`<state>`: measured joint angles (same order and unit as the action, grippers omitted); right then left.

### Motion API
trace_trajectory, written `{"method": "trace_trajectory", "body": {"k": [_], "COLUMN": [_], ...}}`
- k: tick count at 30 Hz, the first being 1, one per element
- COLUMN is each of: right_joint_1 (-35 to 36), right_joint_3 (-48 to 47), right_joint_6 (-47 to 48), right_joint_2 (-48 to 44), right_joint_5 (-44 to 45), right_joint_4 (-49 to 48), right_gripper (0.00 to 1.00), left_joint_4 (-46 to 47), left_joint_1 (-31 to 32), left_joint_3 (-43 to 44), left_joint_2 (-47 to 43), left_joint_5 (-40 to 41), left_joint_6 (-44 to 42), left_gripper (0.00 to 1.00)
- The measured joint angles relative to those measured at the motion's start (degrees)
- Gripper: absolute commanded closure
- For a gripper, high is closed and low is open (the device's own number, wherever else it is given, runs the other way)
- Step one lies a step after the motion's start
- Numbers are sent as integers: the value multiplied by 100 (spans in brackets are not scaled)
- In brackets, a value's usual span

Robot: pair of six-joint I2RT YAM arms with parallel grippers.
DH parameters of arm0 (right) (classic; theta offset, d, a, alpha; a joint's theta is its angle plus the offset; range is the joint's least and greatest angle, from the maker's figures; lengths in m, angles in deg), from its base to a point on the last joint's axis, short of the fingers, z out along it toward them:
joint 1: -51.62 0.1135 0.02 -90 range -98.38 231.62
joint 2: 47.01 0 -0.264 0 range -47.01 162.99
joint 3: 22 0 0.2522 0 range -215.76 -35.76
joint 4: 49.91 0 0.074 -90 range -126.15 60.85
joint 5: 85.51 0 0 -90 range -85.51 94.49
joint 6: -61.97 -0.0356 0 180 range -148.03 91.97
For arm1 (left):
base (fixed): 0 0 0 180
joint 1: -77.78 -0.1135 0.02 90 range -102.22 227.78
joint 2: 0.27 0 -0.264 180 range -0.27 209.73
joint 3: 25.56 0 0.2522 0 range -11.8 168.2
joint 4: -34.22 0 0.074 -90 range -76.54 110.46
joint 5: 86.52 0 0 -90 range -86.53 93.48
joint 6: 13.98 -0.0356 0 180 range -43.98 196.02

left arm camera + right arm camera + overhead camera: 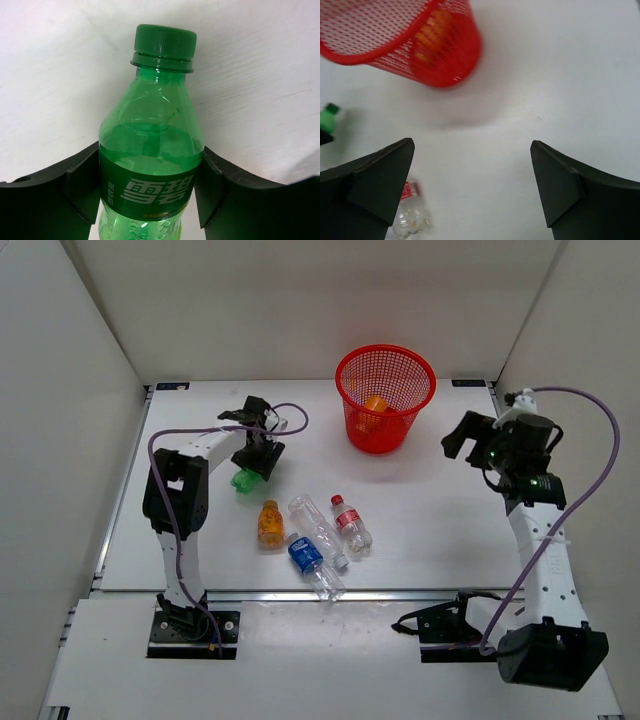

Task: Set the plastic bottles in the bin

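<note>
My left gripper is shut on the green bottle; in the left wrist view both pads press its dark label, cap pointing away. An orange bottle, a plain clear bottle, a blue-label bottle and a red-label bottle lie at the table's front middle. The red mesh bin stands at the back and holds another orange bottle. My right gripper is open and empty, right of the bin. Its view shows the bin and the red-label bottle.
White walls close the table at the back and both sides. A metal rail runs along the front edge. The right arm's purple cable loops above its wrist.
</note>
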<state>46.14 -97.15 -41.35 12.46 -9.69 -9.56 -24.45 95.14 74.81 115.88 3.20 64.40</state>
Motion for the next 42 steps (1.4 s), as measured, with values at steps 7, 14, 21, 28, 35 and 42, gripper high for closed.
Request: {"method": "trace_trajectory", "body": {"k": [7,14,21,28,35,42], "right_joint_1": [-682,-629,-498,-310,-142,1945], "right_joint_3": [1106,1266,1287,1333,1333,1126], "right_joint_6": [-37,144,306,323,382,608], "right_joint_2": [-306,-592,-693,-627,-629,-369], "right_joint_5": [234,326,533,581,529,966], "right_joint_4": [553,763,780,815,815,835], "right_gripper": [1,1,1,0,1,1], "left_joint_4": [293,1937,3753,4096,3882,2815], "left_joint_1": [662,1340,1834,2500,2573,2216], "left_joint_3": [1593,3193,3709,5368,5018,3058], "left_joint_2": [-363,-498,208,1982,1978,-72], "left_joint_5": [850,1239,1823,2623,2581,2144], "left_joint_6": [1200,2520,3659,3473,3521,3768], "left_gripper": [30,40,35,1,1,1]}}
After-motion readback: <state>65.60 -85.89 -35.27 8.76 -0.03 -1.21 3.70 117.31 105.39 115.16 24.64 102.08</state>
